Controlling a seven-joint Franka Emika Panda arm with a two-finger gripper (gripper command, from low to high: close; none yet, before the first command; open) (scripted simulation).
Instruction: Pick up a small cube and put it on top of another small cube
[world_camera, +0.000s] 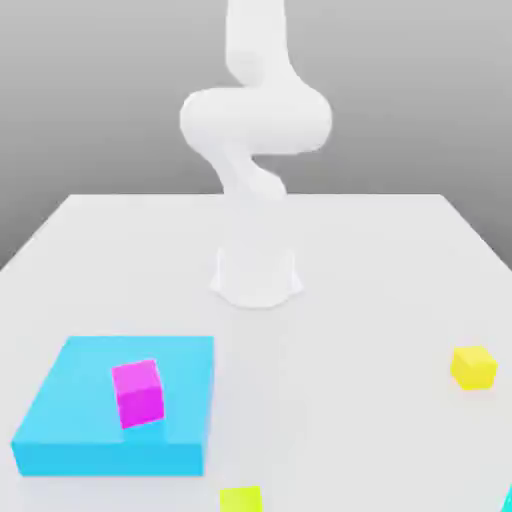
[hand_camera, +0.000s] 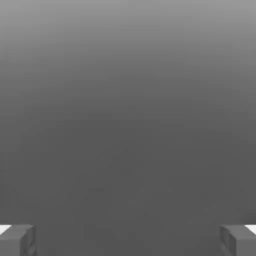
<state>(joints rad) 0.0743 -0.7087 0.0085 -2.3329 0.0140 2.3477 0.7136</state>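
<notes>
The yellow cube (world_camera: 474, 368) sits on the desk (world_camera: 345, 330), near the exterior view's right edge. The lime cube (world_camera: 241, 499) is at the near edge of that view, to the right of the blue block (world_camera: 112, 455) with the pink cube (world_camera: 138, 393) on it. The pincer (hand_camera: 128, 241) is wide open and holds nothing. The step now looks like reaching for the yellow cube: turn to match its flat sides (it sits a bit twisted), go straight down, then squeeze gently.
</notes>
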